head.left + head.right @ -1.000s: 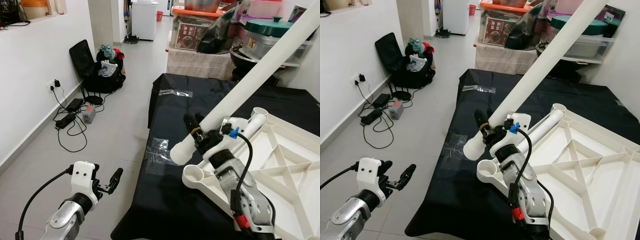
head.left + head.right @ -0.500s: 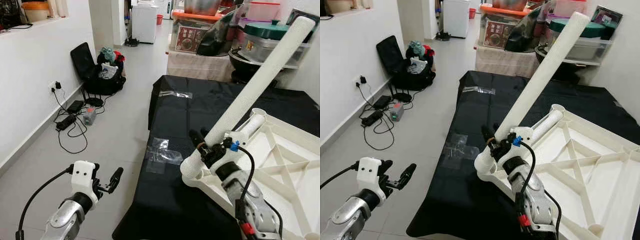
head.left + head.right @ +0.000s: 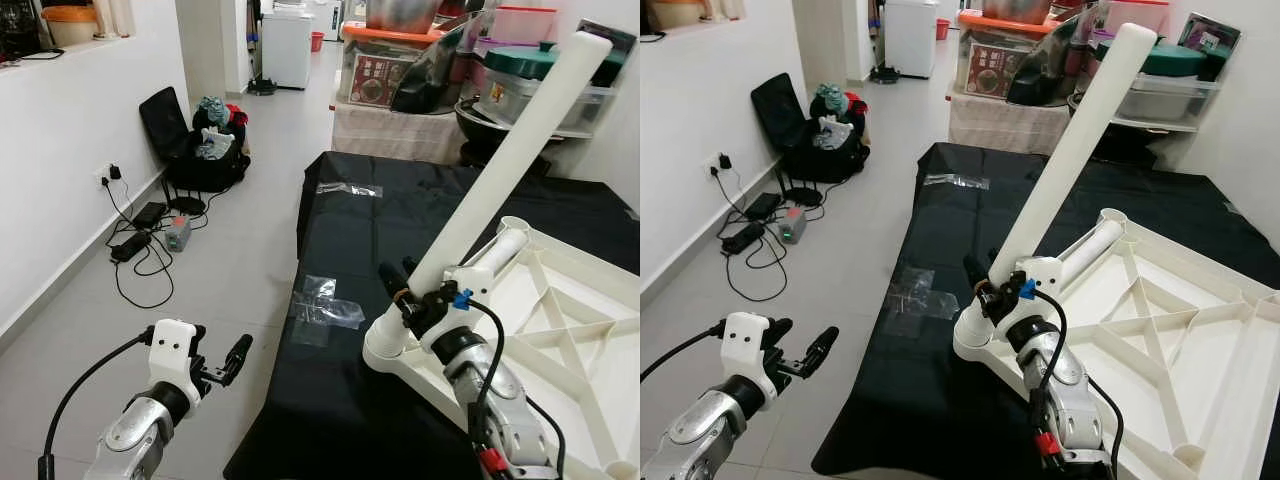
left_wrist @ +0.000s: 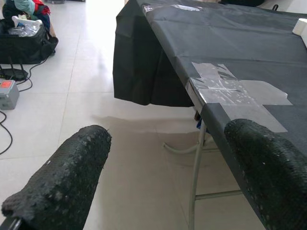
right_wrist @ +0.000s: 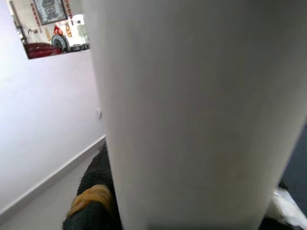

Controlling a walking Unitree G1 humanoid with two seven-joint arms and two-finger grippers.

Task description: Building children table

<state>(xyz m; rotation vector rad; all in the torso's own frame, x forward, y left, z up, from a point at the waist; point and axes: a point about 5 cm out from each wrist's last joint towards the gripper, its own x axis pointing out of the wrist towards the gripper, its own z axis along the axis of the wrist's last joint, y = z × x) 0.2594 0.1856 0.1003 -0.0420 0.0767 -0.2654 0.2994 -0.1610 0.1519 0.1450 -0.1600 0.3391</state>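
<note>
A long white table leg [image 3: 500, 170] rises at a slant, and my right gripper [image 3: 405, 290] is shut on it near its lower end. That end sits on the near-left corner socket [image 3: 975, 340] of the white tabletop [image 3: 600, 300], which lies upside down on the black-covered table [image 3: 400, 200]. A second white leg [image 3: 1090, 245] lies along the tabletop's left edge. In the right wrist view the leg [image 5: 201, 110] is pressed against a black finger [image 5: 96, 191]. My left gripper [image 4: 168, 136] hangs open over the floor, left of the table, holding nothing.
A black bag with clothes [image 3: 205, 140] and cables with a power strip [image 3: 140, 230] lie on the floor by the left wall. A patch of clear tape [image 3: 325, 300] sits at the table's left edge. Boxes and pots [image 3: 450, 60] crowd the far end.
The leg's lower end has come down from above the corner socket onto it, and the leg now stands steeper. The left arm has hardly moved.
</note>
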